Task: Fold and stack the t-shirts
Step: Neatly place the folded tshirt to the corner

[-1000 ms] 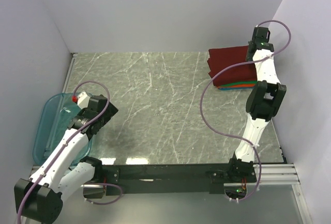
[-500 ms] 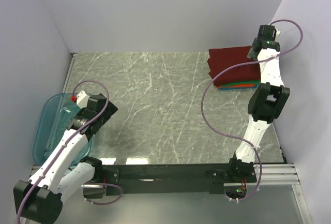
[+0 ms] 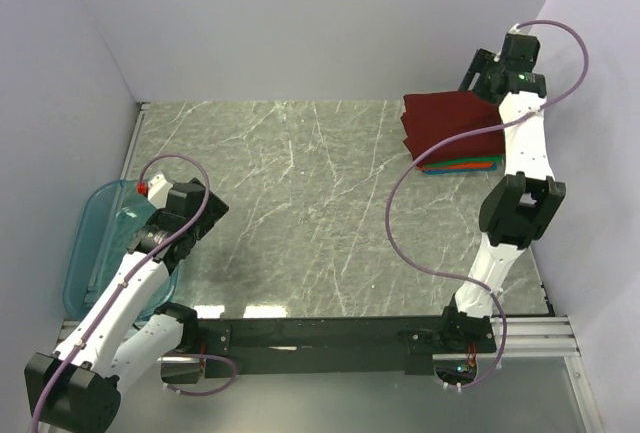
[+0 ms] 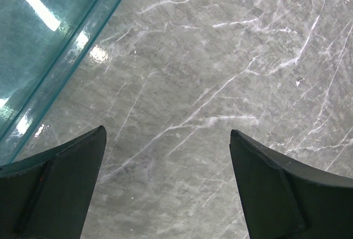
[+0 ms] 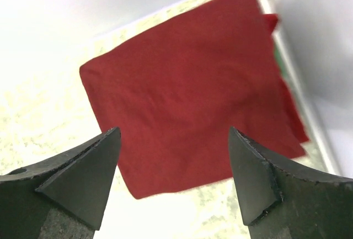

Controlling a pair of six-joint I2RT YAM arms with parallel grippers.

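Observation:
A folded dark maroon t-shirt (image 3: 445,126) lies on top of a stack at the table's far right corner. Edges of bright red, orange, green and blue folded shirts (image 3: 468,164) show under its near side. In the right wrist view the maroon shirt (image 5: 187,90) is a flat rectangle below the fingers. My right gripper (image 3: 478,72) is open and empty, raised above the stack's far edge, also seen in its wrist view (image 5: 174,164). My left gripper (image 4: 165,178) is open and empty over bare marble, beside the teal bin.
A translucent teal plastic bin (image 3: 100,238) sits at the table's left edge, its rim also in the left wrist view (image 4: 66,51). White walls close the back and both sides. The right arm's purple cable (image 3: 400,193) hangs over the table's right part.
My right gripper has lifted up and back from the maroon shirt toward the far wall. The left arm has barely moved.

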